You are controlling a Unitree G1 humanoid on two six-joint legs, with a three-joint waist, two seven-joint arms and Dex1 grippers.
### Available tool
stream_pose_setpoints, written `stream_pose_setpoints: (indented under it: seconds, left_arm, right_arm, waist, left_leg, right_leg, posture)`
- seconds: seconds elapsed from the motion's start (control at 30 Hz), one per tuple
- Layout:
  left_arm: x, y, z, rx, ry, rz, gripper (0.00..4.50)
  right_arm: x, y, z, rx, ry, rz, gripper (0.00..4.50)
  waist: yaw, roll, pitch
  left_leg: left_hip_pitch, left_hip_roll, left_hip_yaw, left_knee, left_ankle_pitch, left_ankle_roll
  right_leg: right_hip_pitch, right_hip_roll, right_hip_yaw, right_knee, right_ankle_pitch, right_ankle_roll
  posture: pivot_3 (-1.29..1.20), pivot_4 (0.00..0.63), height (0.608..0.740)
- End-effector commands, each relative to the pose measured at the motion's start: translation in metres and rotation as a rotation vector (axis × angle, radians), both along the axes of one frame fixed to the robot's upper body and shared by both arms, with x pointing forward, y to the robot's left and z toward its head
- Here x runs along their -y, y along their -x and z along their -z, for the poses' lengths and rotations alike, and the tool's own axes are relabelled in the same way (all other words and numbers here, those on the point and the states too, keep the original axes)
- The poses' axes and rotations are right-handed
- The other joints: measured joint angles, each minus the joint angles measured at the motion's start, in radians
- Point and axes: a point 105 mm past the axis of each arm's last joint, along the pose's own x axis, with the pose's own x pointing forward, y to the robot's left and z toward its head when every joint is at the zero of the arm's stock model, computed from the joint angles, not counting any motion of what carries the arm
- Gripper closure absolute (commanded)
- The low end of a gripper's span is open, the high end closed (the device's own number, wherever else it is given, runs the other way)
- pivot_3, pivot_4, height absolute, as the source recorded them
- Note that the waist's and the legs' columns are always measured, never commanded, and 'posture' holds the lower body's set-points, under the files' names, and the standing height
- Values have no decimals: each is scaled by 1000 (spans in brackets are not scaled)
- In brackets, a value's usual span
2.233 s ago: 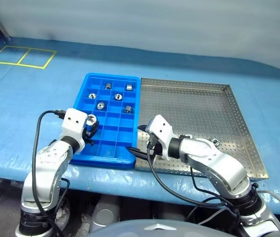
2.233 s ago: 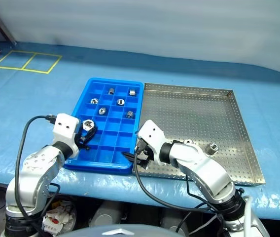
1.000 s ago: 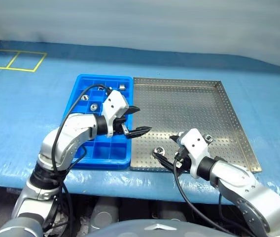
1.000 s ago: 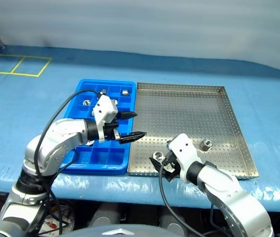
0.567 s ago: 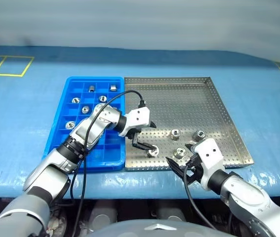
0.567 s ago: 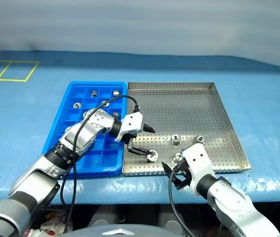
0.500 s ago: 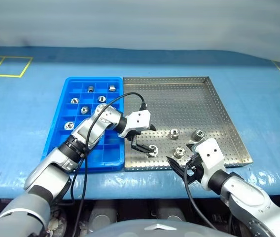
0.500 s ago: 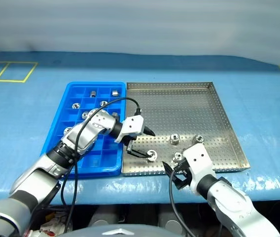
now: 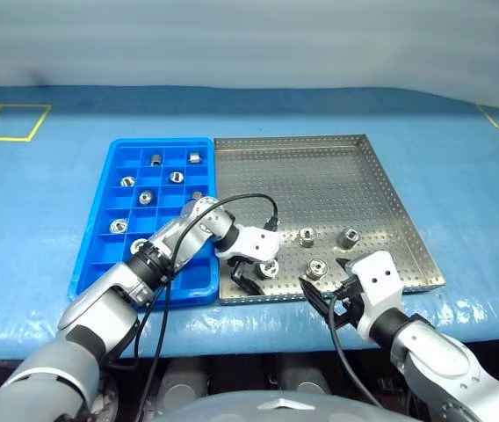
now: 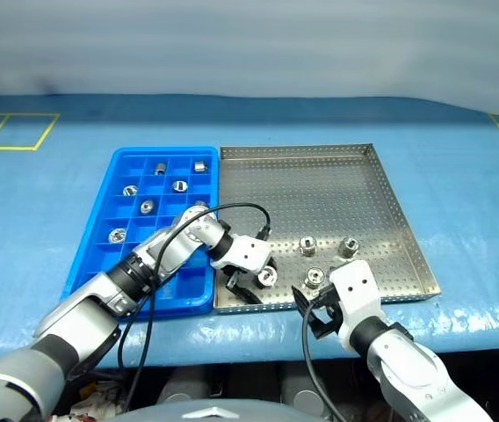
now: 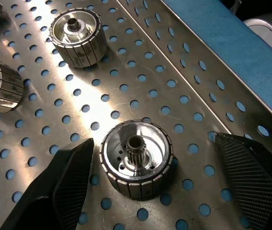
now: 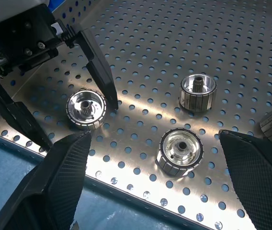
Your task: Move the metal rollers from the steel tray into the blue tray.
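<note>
The steel tray (image 9: 337, 167) sits on the blue-covered table (image 9: 39, 202), and everything here is placed against it. Just off its near edge hangs the right gripper (image 9: 326, 306), jaws spread wide and holding nothing, aimed in over the rim at the near rollers.

At the tray's near left corner the left gripper (image 9: 258, 274) reaches down to the perforated floor. Its jaws stand apart, one finger (image 12: 100, 72) on the far side of a roller (image 9: 270, 270) and the other on the near side. In the left wrist view that same roller (image 11: 136, 164) stands upright between the two black pads, with bare floor showing on both sides of it, so the jaws bracket it without gripping.

A little farther in along the tray's near strip lie three more metal rollers: one (image 9: 317, 268) right of the bracketed one, then one (image 9: 307, 236) and one (image 9: 350, 236) side by side beyond it, all apart from each other. The tray's far half is bare perforated metal.

Butted against the tray's left rim is the blue tray (image 9: 118, 158). Several rollers sit singly in its compartments, among them one (image 9: 155, 159) and one (image 9: 193, 158) in the far row, and one (image 9: 118, 226) nearer, in the column farthest from the steel tray.
</note>
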Motion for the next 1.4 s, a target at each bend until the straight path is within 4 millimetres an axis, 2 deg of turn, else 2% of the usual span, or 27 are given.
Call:
stream_pose_setpoints:
  seconds: [0.03,0.13,0.17,0.33,0.4,0.47,0.53,0.67,0.83,1.0,1.17,1.4]
  left_arm:
    - [4,-3,-8,23,28,-1,1642]
    - [-1,-6,-14,27,56,-39,2654]
    - [-1,-8,-17,28,75,-58,2809]
    - [-2,-23,-55,35,291,-274,2805]
    - [-11,-32,-73,81,387,-410,2805]
    - [-27,-39,-91,120,499,-578,2805]
    - [-45,-41,-100,160,569,-732,2805]
    - [-84,-32,-109,250,651,-958,2805]
    - [-131,-10,-104,363,668,-1232,2805]
    - [-161,21,-88,400,608,-1441,2805]
    - [-171,37,-74,377,557,-1545,2805]
    - [-175,43,-55,327,502,-1631,2805]
  right_arm:
    - [-6,1,-12,54,-17,-19,0]
    - [-9,0,-12,51,-19,-29,0]
    - [-9,0,-12,51,-19,-34,0]
    - [-16,-7,-15,65,-21,-92,0]
    - [-22,-12,-17,70,-20,-139,0]
    - [-29,-19,-18,75,-14,-204,0]
    - [-37,-26,-20,81,-5,-268,0]
    - [-52,-42,-24,101,13,-381,0]
    - [-79,-57,-29,118,16,-550,0]
    - [-104,-63,-30,145,49,-702,0]
    - [-123,-63,-32,171,42,-812,0]
    - [-132,-60,-31,179,34,-869,0]
  waist:
    - [-1,0,0]
    - [-2,0,0]
    - [-2,0,0]
    - [6,0,0]
    - [9,0,0]
    - [10,0,0]
    - [18,1,0]
    - [44,0,0]
    - [89,0,0]
    - [145,0,1]
    - [204,0,1]
    - [276,0,1]
  left_leg:
    - [0,0,0,0,0,0]
    - [0,0,0,0,0,0]
    - [0,0,0,0,0,0]
    - [0,1,0,0,0,0]
    - [0,1,0,0,0,0]
    - [0,1,0,0,0,0]
    - [1,1,0,0,0,0]
    - [2,1,-1,-1,0,0]
    - [2,1,-3,-1,0,0]
    - [2,0,-4,-1,0,-1]
    - [2,0,-7,-1,1,-2]
    - [1,1,-7,-1,2,-3]
  right_leg:
    - [0,0,0,0,0,0]
    - [0,0,0,0,0,0]
    - [0,0,0,0,0,0]
    - [0,0,0,1,0,0]
    - [0,0,0,1,0,1]
    - [0,0,0,1,1,1]
    - [0,0,0,1,3,6]
    - [2,1,-1,1,4,5]
    - [2,1,-2,0,6,2]
    - [2,-1,-4,0,6,1]
    - [4,-1,-8,0,2,-3]
    - [1,-1,-10,0,1,-3]
  posture:
    - [-92,150,740]
    - [-62,150,740]
    - [-45,150,740]
    - [19,150,740]
    - [61,150,740]
    - [102,150,740]
    - [142,150,740]
    - [225,150,740]
    - [343,150,740]
    - [437,150,740]
    - [473,150,740]
    - [473,150,740]
